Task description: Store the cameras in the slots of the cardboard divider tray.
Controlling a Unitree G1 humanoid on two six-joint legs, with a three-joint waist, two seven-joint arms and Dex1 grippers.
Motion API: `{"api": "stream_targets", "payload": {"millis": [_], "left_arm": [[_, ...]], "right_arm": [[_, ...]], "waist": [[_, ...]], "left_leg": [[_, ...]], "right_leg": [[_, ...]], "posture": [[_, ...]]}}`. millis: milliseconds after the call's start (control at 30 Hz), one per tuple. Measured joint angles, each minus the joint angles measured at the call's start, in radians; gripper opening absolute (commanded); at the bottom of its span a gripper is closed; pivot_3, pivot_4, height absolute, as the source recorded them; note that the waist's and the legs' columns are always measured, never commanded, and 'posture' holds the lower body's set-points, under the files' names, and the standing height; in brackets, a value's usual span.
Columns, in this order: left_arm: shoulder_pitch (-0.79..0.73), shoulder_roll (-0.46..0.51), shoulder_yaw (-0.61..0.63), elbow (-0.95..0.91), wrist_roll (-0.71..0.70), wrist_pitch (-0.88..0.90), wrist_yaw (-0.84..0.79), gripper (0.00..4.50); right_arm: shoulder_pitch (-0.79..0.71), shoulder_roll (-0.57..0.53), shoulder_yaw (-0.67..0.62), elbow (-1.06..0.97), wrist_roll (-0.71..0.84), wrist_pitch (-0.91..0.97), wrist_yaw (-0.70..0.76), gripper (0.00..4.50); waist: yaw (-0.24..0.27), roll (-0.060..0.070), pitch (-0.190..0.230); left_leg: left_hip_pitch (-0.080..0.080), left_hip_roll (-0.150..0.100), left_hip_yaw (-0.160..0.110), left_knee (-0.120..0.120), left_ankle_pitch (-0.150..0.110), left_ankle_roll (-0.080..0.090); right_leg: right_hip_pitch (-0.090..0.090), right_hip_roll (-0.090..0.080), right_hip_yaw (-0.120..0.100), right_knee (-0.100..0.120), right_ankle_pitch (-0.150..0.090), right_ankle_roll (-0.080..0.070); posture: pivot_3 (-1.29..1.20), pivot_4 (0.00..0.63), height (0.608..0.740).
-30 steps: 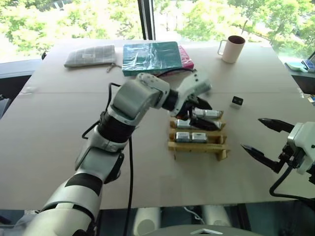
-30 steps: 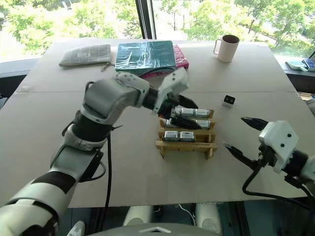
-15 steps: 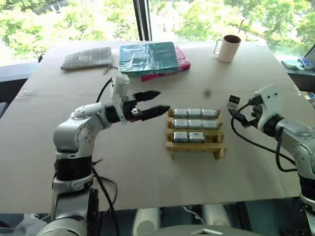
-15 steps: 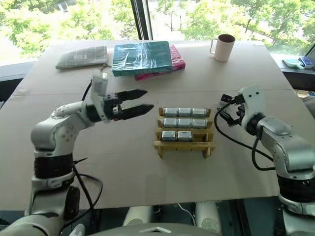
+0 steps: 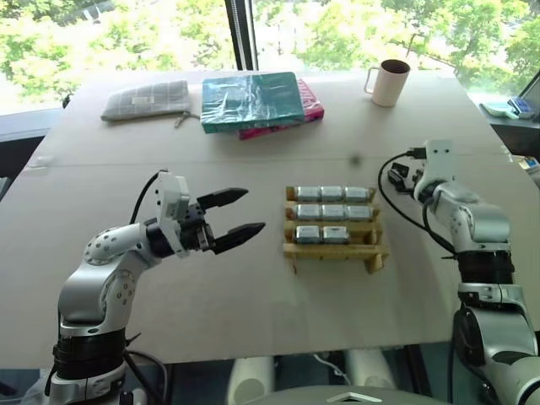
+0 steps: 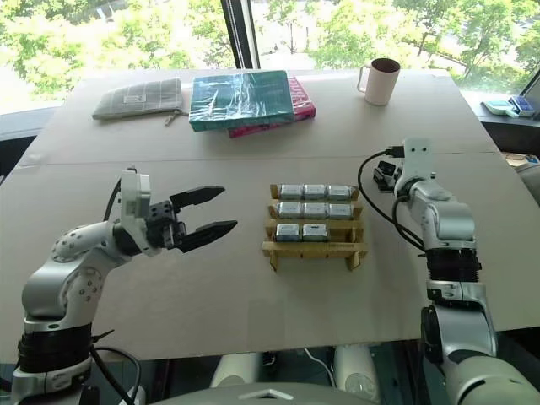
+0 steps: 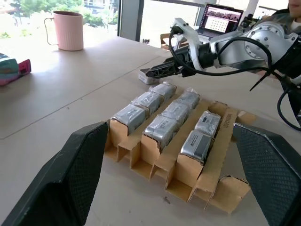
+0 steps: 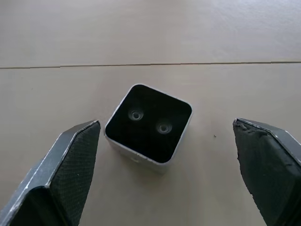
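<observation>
My right tool (image 8: 164, 165) is spread wide around the last camera (image 8: 148, 123) on the table (image 5: 253, 312), beside the cardboard divider tray (image 5: 336, 250). Small, rigid, probably slick: I'd pinch its flat sides. Left tool (image 5: 236, 213) spread, empty.

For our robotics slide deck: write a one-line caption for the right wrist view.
Open right gripper poised over a loose camera lying on the table.

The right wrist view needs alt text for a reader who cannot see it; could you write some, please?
A small silver-edged camera with a black, two-lens face lies on the tan table, framed between the open right hand's two black fingers, untouched.
</observation>
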Motion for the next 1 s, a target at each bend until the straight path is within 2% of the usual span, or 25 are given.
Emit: {"api": "stream_targets", "payload": {"millis": [200, 233, 267, 367, 400, 567, 667, 733, 867, 933, 1000], "left_arm": [[-0.032, 0.013, -0.014, 0.003, -0.007, -0.016, 0.012, 4.40], [-0.039, 0.013, -0.022, 0.003, -0.008, -0.017, 0.014, 4.50], [-0.046, 0.012, -0.030, 0.003, -0.008, -0.017, 0.019, 4.50], [-0.059, 0.006, -0.038, 0.003, -0.026, -0.013, 0.042, 4.50], [-0.066, 0.005, -0.038, 0.003, -0.038, -0.007, 0.053, 4.50], [-0.079, 0.003, -0.053, 0.003, -0.077, 0.019, 0.073, 4.50], [-0.117, 0.000, -0.080, -0.013, -0.104, 0.089, 0.137, 4.50], [-0.181, -0.006, -0.112, -0.027, -0.155, 0.219, 0.231, 4.50], [-0.310, -0.028, -0.128, -0.036, -0.264, 0.445, 0.382, 4.50], [-0.421, -0.098, -0.122, 0.012, -0.389, 0.593, 0.467, 4.50], [-0.489, -0.166, -0.115, 0.074, -0.470, 0.677, 0.538, 4.50]], "right_arm": [[-0.072, 0.038, -0.003, 0.172, -0.030, -0.099, -0.007, 4.50], [-0.076, 0.046, -0.003, 0.188, -0.032, -0.112, -0.008, 3.95], [-0.081, 0.052, -0.004, 0.203, -0.033, -0.121, -0.009, 3.68], [-0.083, 0.063, -0.009, 0.223, -0.037, -0.140, -0.015, 2.31], [-0.083, 0.063, -0.009, 0.226, -0.039, -0.147, -0.015, 2.17], [-0.056, 0.045, 0.010, 0.188, -0.068, -0.151, -0.004, 2.09], [0.058, -0.041, 0.095, 0.013, -0.123, -0.194, 0.074, 2.09], [0.180, -0.181, 0.175, -0.211, -0.175, -0.313, 0.206, 2.09], [0.277, -0.339, 0.240, -0.508, -0.204, -0.461, 0.395, 2.09], [0.319, -0.416, 0.274, -0.643, -0.237, -0.517, 0.476, 2.09], [0.325, -0.439, 0.298, -0.721, -0.246, -0.543, 0.527, 2.09]], "waist": [[0.000, 0.000, 0.000], [0.000, 0.000, 0.000], [0.000, 0.000, 0.000], [0.000, 0.000, 0.000], [0.000, 0.000, 0.000], [0.002, 0.001, 0.000], [0.010, 0.002, 0.001], [0.009, 0.003, 0.002], [0.000, 0.003, 0.003], [0.002, 0.003, 0.003], [0.001, 0.002, 0.003]], "left_leg": [[0.000, 0.000, 0.002, 0.000, 0.000, 0.000], [0.000, 0.000, 0.002, -0.001, 0.000, 0.000], [0.000, 0.000, 0.002, -0.001, 0.000, 0.000], [0.000, 0.000, 0.002, -0.001, 0.000, 0.000], [0.000, 0.000, 0.001, -0.001, 0.000, 0.000], [0.000, 0.000, 0.001, -0.001, 0.000, 0.000], [-0.002, -0.001, 0.000, -0.002, 0.000, 0.000], [-0.002, -0.001, 0.000, -0.002, 0.000, 0.001], [0.000, 0.000, -0.001, -0.002, 0.000, 0.000], [0.001, 0.000, -0.002, -0.001, 0.000, 0.000], [0.001, 0.000, -0.001, 0.000, 0.000, 0.000]], "right_leg": [[0.000, 0.000, 0.000, 0.000, 0.000, 0.000], [0.000, 0.000, 0.000, 0.000, 0.000, 0.000], [0.000, 0.000, 0.000, 0.000, 0.000, 0.000], [0.000, 0.000, 0.001, 0.000, 0.000, 0.000], [0.000, 0.000, 0.001, 0.000, 0.000, 0.000], [0.000, 0.000, 0.000, -0.001, 0.000, 0.000], [0.000, -0.001, 0.000, -0.002, 0.000, 0.000], [0.000, -0.001, 0.000, -0.003, 0.000, 0.001], [0.000, 0.001, 0.000, -0.004, -0.003, 0.005], [0.001, 0.001, 0.000, -0.003, -0.003, 0.005], [0.001, 0.001, 0.000, -0.003, -0.003, 0.005]], "posture": [[0.00, 0.150, 0.740], [0.00, 0.150, 0.740], [0.00, 0.150, 0.740], [0.00, 0.150, 0.740], [0.00, 0.150, 0.740], [0.00, 0.150, 0.740], [0.00, 0.150, 0.740], [0.00, 0.150, 0.740], [0.00, 0.150, 0.740], [0.00, 0.150, 0.740], [0.00, 0.150, 0.740]]}}
